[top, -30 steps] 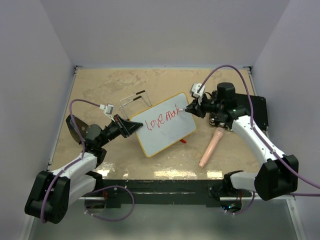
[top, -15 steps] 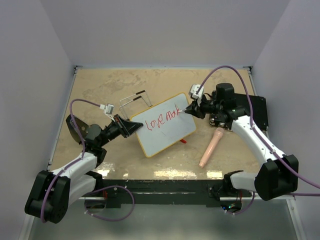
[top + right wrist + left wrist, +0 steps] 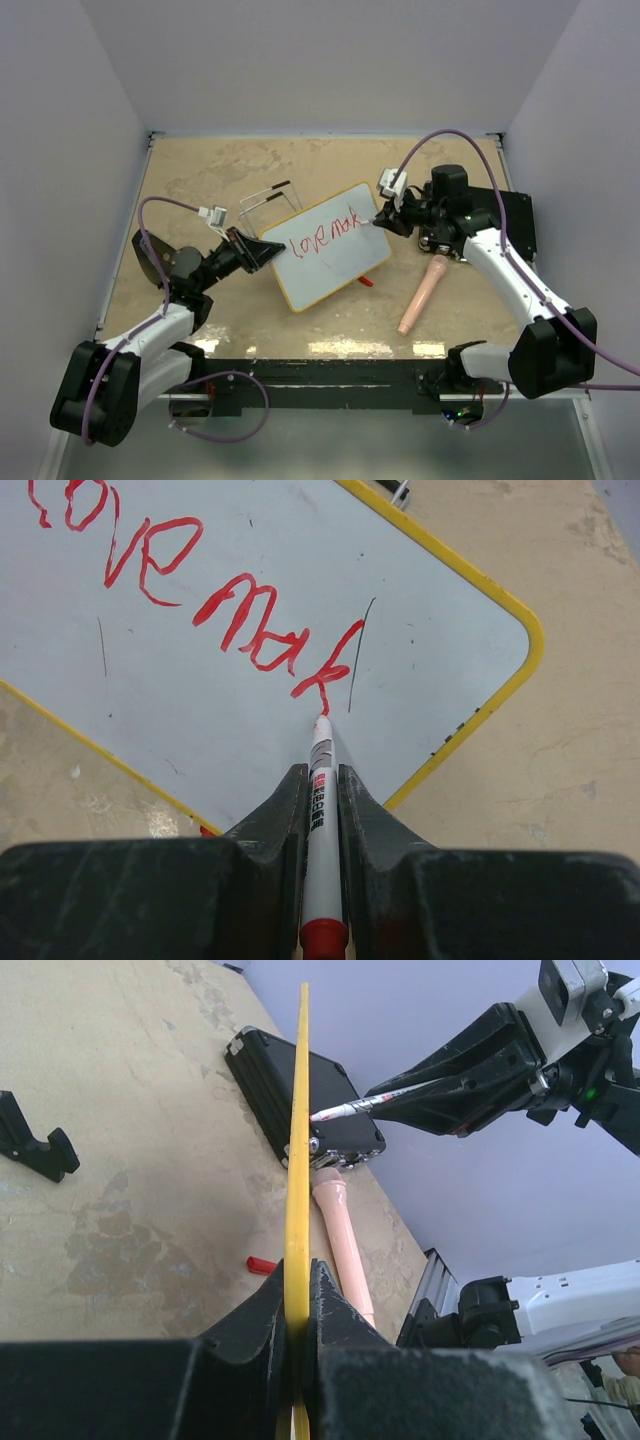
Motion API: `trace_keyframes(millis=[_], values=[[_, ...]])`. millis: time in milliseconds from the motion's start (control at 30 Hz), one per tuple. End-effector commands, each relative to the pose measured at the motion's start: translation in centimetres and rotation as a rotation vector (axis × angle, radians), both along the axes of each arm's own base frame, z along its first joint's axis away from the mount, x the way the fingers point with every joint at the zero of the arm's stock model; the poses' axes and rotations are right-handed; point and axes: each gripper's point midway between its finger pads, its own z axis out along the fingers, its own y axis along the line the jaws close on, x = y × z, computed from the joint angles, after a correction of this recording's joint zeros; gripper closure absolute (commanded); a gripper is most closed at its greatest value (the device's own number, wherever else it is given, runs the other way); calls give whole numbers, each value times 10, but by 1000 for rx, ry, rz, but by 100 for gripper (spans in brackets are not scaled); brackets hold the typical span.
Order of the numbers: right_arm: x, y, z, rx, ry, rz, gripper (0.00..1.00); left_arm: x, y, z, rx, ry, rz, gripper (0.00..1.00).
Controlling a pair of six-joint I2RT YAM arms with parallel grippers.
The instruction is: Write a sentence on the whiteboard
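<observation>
Left gripper (image 3: 298, 1285) is pinched tight on the whiteboard (image 3: 335, 262) at its yellow left edge, mid-table. Right gripper (image 3: 320, 777) is clamped on a red marker (image 3: 320, 748), tip touching the board. The sentence (image 3: 200, 600) reads "love mak" so far, close to the right rim, with bare white below.

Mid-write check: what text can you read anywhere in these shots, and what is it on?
"love mak": the red handwritten sentence on the whiteboard, last word unfinished.
Red print on the marker barrel: too small to read.
No other text is legible in any view.
</observation>
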Motion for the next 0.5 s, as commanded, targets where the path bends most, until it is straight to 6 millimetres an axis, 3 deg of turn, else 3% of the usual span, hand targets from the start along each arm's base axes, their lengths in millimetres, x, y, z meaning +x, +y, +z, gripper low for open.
trace_keyframes(millis=[0,200,467], values=[[0,3,21,15,-49,28,100,0,-1,58,-57,-207,-17,100],[-22,4,57,111,-118,121,100,4,0,54,-26,-198,-2,100],[-21,-3,58,135,-132,99,100,1,-1,52,-16,-197,-15,100]])
